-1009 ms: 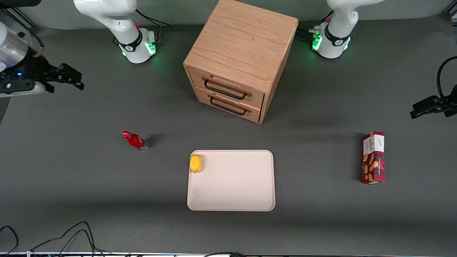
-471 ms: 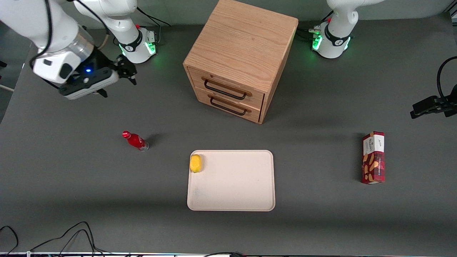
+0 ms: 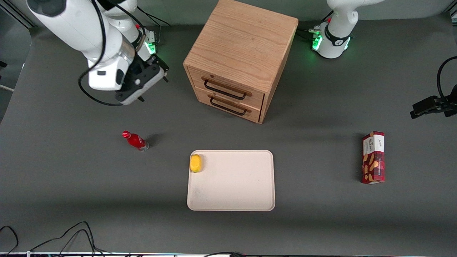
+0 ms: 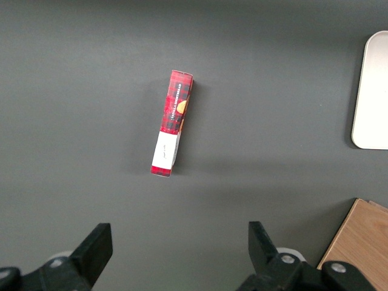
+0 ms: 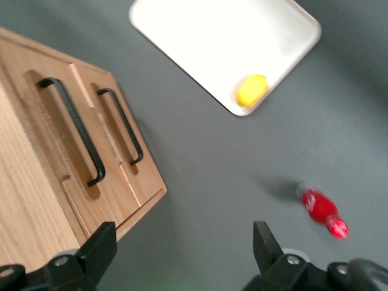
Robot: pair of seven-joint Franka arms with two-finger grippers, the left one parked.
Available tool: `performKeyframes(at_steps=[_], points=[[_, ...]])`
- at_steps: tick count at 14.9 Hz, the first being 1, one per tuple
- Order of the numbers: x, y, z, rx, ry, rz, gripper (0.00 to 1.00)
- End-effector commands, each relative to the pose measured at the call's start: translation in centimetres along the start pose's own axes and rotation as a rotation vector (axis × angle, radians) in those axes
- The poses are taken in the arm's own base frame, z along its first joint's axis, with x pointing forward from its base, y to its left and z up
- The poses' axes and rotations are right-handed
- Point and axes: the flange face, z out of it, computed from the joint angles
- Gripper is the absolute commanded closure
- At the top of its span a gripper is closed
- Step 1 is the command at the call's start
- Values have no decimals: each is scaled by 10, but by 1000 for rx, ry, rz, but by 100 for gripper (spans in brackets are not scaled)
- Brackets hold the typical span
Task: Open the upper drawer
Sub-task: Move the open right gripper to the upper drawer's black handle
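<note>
Nearest the front camera we see a cream tray [image 3: 232, 192] flat on the dark worktop [image 3: 71, 200], with a lemon [image 3: 195, 163] in the tray corner toward the working arm's end. A little farther from the camera a red bottle [image 3: 135, 140] stands on the worktop, apart from the tray, toward the working arm's end. Toward the parked arm's end a red box [image 3: 373, 157] lies flat, well apart from everything else.

Farther still comes our hand [image 3: 161, 71], hanging above the worktop beside the cabinet [image 3: 242, 46], near it but not touching. The white arm [image 3: 82, 25] slants down to it from above, and the black fingers point almost straight down. In the wrist view the two fingers [image 5: 100, 245] stand wide apart with only bare worktop between them, holding nothing.

The cabinet sits turned at an angle, its fronts facing the tray. The upper drawer [image 3: 228, 87] is shut, flush with the cabinet face, its handle [image 3: 225, 90] untouched. The lower drawer [image 3: 230, 106] just under it is shut as well. Nothing stands between the hand and the drawer fronts. The wrist view shows both handles side by side, with the tray, lemon and bottle past them.

In the front view the hand's fingertips are mostly hidden under the wrist housing. In the wrist view the bottle [image 5: 322, 210] is blurred and the cabinet is cut off at the edge. Cables [image 3: 53, 239] trail along the worktop's near edge.
</note>
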Motion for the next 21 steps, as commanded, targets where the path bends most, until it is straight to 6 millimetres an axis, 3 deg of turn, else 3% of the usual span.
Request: performKeyframes(at_steps=[1,3,5,7,11,16,21], points=[[31,10,11,116,34,-119,0],[32,10,16,118,25,-125,0],[42,13,36,139,19,-145,0],[51,-8,45,129,24,-192,0],[63,-18,73,89,-17,-233,0],[79,-53,110,46,-61,-332,0],[91,-62,135,76,-50,-338,0]])
